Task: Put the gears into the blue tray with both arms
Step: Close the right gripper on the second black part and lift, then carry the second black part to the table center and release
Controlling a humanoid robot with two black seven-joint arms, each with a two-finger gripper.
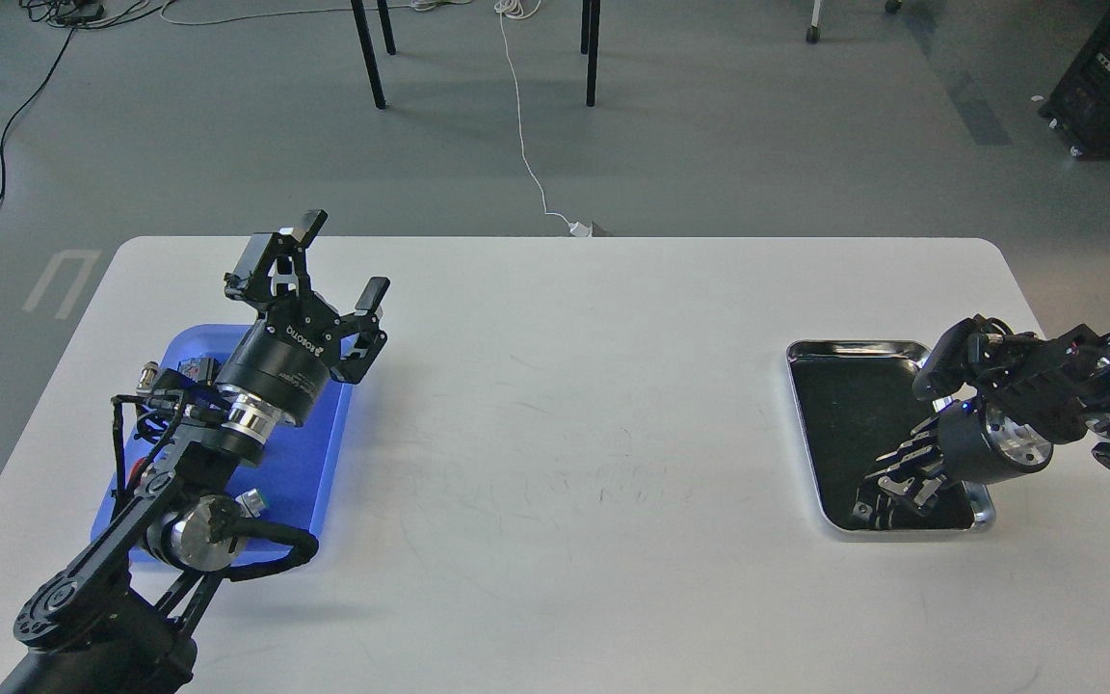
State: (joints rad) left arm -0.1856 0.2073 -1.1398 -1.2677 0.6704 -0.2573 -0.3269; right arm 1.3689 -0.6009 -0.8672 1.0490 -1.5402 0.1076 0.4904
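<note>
- Reaching into the silver tray (806, 424), the right claw (887, 487) pointed down at the black inside; its state I cannot tell.
- Gears were not visible.
- Left claw (338, 270) stood open above the blue tray (324, 453), far left of the silver tray.
- Picking seemed in hand; next, a careful pinch.

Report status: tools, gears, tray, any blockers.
Left tool open, raised over blue tray. Right tool down in silver tray, state unclear. Gears not discernible. Table between trays shows no blocker.
</note>
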